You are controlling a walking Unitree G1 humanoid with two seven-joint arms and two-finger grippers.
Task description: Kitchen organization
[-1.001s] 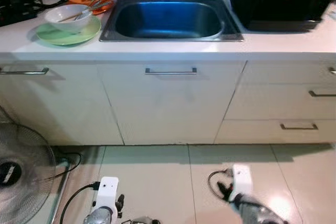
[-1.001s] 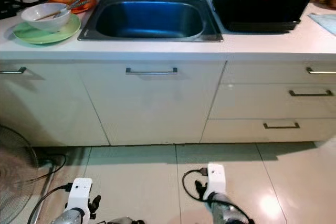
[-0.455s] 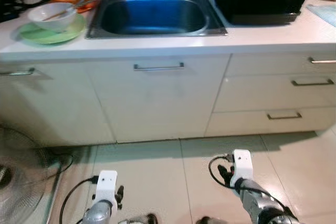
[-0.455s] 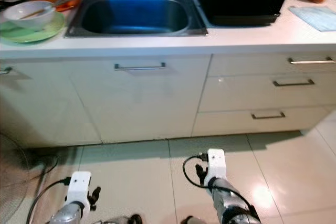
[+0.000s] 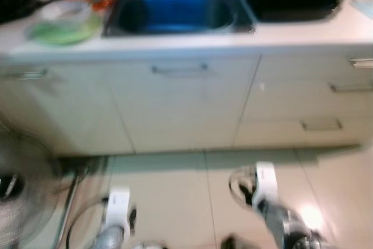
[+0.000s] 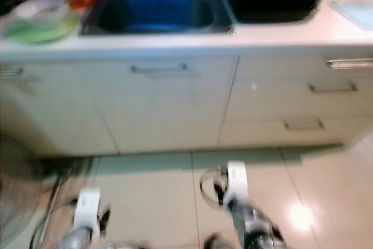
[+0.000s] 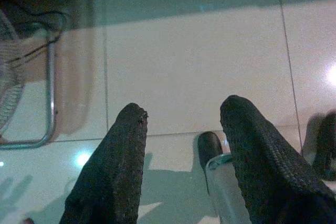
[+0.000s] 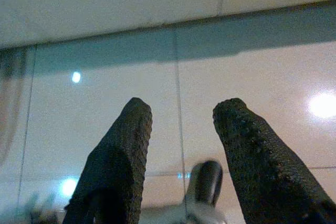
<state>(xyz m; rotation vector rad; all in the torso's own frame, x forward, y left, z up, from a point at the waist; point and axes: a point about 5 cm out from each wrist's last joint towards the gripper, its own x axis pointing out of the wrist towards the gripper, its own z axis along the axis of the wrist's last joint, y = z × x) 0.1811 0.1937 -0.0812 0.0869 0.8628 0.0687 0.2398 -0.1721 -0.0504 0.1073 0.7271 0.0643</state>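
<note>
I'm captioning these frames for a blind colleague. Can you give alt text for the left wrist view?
The left gripper hangs open over a pale tiled floor, its two black fingers apart with nothing between them. A fan's wire guard and metal stand sit at one edge.

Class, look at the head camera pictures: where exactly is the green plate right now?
The green plate sits on the counter at the robot's far left, just left of the sink, with a white bowl on it.
</note>
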